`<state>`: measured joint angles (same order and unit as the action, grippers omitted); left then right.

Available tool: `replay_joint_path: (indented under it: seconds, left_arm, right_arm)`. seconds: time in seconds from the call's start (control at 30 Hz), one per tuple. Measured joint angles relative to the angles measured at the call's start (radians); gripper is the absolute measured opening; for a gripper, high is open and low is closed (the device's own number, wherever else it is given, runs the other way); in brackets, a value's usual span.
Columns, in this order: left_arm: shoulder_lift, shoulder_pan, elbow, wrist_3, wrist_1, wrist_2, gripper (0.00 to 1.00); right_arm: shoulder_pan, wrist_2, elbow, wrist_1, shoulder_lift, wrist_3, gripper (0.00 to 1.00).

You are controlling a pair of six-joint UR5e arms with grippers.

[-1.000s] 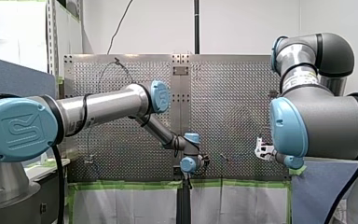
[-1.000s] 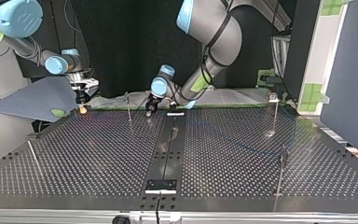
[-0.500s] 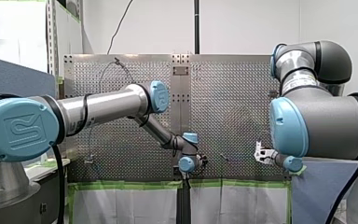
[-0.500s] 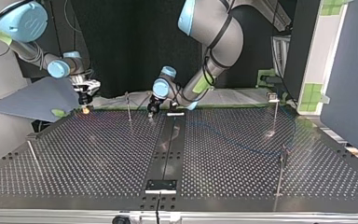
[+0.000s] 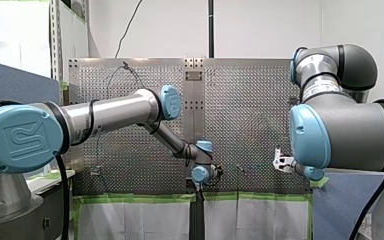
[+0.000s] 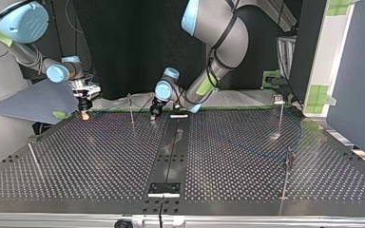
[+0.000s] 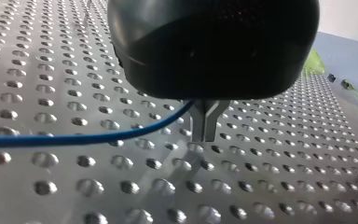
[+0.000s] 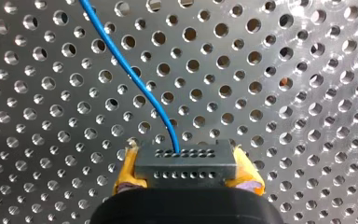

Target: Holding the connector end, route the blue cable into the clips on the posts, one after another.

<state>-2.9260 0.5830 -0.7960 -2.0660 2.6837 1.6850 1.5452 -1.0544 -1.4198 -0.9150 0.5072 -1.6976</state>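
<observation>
My right gripper (image 8: 186, 171) is clamping the grey connector (image 8: 186, 160) between its yellow pads (image 8: 127, 170), with the blue cable (image 8: 134, 79) leaving it and curving off over the perforated table (image 8: 284, 70). In the left wrist view, my left gripper (image 7: 205, 122) is holding its metal fingers drawn together. The cable is running up to their root, and I cannot tell whether it is pinched. In the top view both grippers are working low by the table's edge on the arms' side, with a post (image 6: 131, 108) standing between them. I judge the cable should be held taut and raised to clip height there. Open plate is lying toward the camera, with the other posts (image 6: 287, 173) well apart. The front view is showing my left arm reaching to the middle.
</observation>
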Motion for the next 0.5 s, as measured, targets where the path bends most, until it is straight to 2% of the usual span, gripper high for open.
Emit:
replay_joint_path:
  seconds: [0.07,0.13,0.17,0.3,0.37,0.4,0.47,0.5]
  left_arm:
    - [0.003,0.000,0.000,0.011,0.004,0.000,0.27]
    - [0.007,0.000,0.000,0.028,0.012,-0.004,0.30]
    - [0.010,0.000,0.000,0.037,0.016,-0.006,0.27]
    - [0.026,-0.002,0.000,0.076,0.047,-0.010,0.27]
    - [0.032,-0.003,-0.001,0.094,0.062,-0.009,0.37]
    - [0.035,-0.003,0.000,0.105,0.074,-0.006,0.37]
    - [0.038,-0.004,0.000,0.124,0.092,-0.002,0.65]
    - [0.039,-0.004,0.000,0.136,0.104,0.000,0.65]
  right_arm:
    - [0.001,0.001,0.002,0.000,-0.001,0.000,0.00]
    - [0.001,0.001,0.002,0.001,-0.001,-0.001,0.00]
    - [0.001,0.002,0.003,0.001,-0.001,-0.001,0.00]
    - [0.003,0.002,0.003,0.005,-0.001,-0.001,0.00]
    - [0.004,0.002,0.003,0.007,-0.002,-0.001,0.00]
    - [0.005,0.002,0.003,0.007,-0.002,-0.001,0.00]
    - [0.005,0.002,0.003,0.007,-0.002,-0.001,0.00]
    - [0.005,0.002,0.003,0.008,-0.003,-0.001,0.00]
